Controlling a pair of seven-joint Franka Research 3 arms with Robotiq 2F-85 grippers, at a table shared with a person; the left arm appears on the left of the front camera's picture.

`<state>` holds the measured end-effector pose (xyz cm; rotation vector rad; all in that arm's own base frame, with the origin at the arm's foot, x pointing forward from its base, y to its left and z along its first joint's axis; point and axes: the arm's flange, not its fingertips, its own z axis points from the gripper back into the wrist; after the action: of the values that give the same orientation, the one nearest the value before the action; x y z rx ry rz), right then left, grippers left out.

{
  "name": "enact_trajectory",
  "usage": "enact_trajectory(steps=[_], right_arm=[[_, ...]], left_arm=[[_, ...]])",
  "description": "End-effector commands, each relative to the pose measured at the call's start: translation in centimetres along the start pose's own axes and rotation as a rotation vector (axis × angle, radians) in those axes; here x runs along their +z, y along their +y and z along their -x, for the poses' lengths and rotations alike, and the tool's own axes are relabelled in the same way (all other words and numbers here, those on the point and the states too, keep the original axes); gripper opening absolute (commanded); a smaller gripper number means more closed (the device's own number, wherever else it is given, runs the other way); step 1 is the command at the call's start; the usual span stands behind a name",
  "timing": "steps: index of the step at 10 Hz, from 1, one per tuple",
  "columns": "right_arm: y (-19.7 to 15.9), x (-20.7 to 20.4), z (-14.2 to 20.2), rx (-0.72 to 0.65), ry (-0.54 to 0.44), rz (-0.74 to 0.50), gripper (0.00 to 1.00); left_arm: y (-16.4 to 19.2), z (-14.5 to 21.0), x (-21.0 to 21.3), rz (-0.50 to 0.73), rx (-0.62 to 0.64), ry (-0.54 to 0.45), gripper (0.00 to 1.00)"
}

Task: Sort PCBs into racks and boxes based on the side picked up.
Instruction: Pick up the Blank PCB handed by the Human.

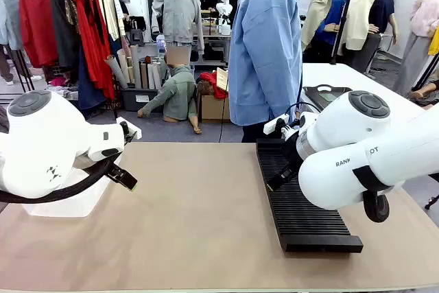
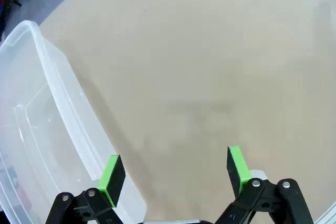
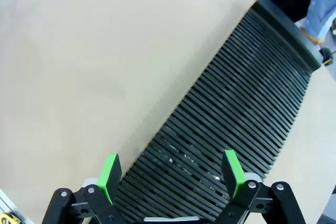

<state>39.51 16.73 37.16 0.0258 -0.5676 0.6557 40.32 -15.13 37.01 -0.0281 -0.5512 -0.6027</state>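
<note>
Since the rack (image 1: 302, 197) lies lengthwise on the right half of the bench (image 1: 199, 217) and the tub (image 1: 68, 205) sits at the bench's left edge under the left arm, both drop-off points look staged.

Right wrist view: the rack (image 3: 236, 103) slots run crosswise below the right fingers (image 3: 109, 171). These are spread wide with nothing between them, hovering over the rack's long edge where it meets bare bench.

Left wrist view: the left fingers (image 2: 111, 176) are spread wide too and hold nothing. They're over bare bench just beside the tub (image 2: 68, 93) wall, with one pad overlapping its rim in the frame.

A person (image 1: 264, 46) in a blue shirt stands at the far side, just behind the rack's far end.

My read: this is the pre-pick step, both arms parked by their own destination and waiting on a board.

Next move needs a PCB within reach, probably from the person. Then comes a call on which face is being gripped, which decides rack or tub.
- Rack route: board edge-on, squared to one slot. The pitch is fine, so there's little slack.
- Tub route: just clear the rim and let go.
</note>
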Motion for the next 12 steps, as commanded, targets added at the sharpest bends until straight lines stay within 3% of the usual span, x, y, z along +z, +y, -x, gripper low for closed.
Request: enact_trajectory(steps=[1, 7, 12], right_arm=[[0.0, 0.0, 0.0, 0.000, 0.000, 0.000, 1.00], [0.0, 0.0, 0.0, 0.001, 0.000, 0.000, 1.00], [-1.4, 3.5, -0.3, -0.073, -0.048, -0.050, 1.00]], left_arm=[[0.0, 0.0, 0.0, 0.000, 0.000, 0.000, 1.00], [0.0, 0.0, 0.0, 0.000, 0.000, 0.000, 1.00], [1.2, -2.9, 2.8, 0.059, 0.040, 0.004, 1.00]])
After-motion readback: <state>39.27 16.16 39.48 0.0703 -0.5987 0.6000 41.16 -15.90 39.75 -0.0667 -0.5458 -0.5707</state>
